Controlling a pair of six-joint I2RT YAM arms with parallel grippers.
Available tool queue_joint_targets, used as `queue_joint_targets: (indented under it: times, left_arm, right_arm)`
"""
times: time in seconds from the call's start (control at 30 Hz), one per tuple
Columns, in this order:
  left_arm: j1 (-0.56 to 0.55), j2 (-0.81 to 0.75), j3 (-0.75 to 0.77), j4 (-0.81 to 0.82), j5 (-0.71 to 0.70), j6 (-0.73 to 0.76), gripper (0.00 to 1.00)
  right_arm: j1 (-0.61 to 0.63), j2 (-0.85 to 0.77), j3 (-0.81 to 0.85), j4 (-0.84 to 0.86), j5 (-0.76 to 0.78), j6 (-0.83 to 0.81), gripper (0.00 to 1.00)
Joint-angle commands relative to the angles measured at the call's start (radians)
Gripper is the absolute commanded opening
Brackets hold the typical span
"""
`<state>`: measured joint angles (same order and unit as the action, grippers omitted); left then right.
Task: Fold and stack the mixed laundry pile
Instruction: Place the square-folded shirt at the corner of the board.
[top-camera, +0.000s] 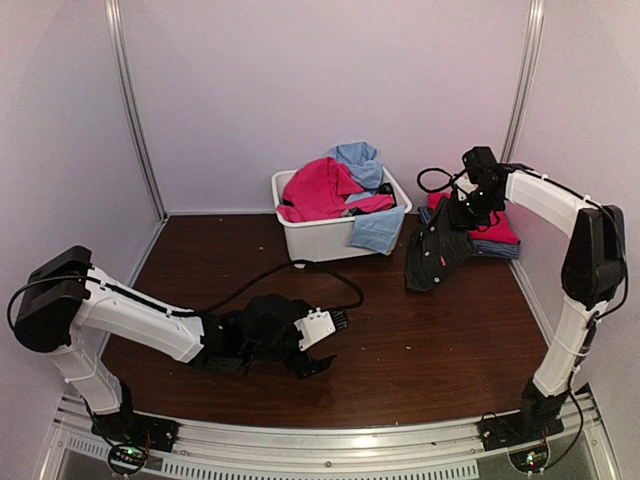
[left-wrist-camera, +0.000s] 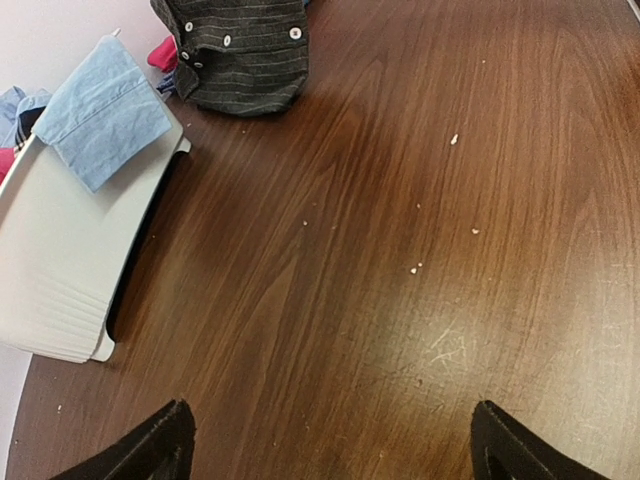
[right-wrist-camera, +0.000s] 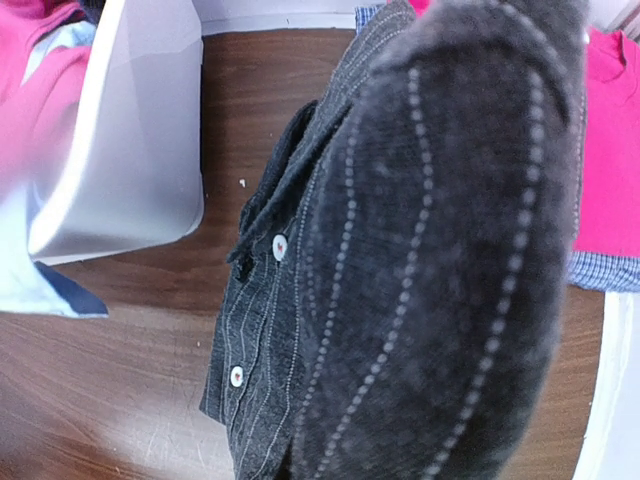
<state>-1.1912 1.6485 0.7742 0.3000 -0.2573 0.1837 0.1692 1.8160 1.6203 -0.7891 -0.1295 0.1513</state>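
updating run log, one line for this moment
left end effector: open, empty | right end effector: shut on black pinstriped shirt | folded stack: pink on top | white tub: garments inside

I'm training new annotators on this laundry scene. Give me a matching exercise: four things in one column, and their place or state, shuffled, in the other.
Column one:
1. striped shirt
2. blue cloth
3. left tool
4. pink top

Column two:
A. open, holding nothing
B. gripped by the right tool
C. folded, lying on the checked shirt
D. draped over the front rim of the tub

Pairs: 1-B; 2-D; 3-A; 4-C
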Motion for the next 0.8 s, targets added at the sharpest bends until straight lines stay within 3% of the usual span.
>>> queue_joint_targets:
  times: [0.0,0.27,0.43,0.77]
  left_arm:
    - [0.015,-0.025,-0.017,0.062,0.014,-0.028,0.98]
    - [0.024,-0.026,-0.024,0.059,0.012,-0.025,0.98]
    - [0.025,-0.031,-0.016,0.036,0.005,-0.017,0.98]
    - [0.035,-0.054,-0.034,0.02,-0.011,-0.011,0.98]
  right_arm:
    - [-0.006,0.106,0.179,-0.074,0.006,-0.063,0.0]
    - [-0.008,0.295,0.566,-0.163,0.011,-0.098,0.0]
    - [-0.012,0.404,0.81,-0.219,0.122,-0.176,0.0]
    - [-0.097,0.346,0.814,-0.211,0.1,-0.211,0.0]
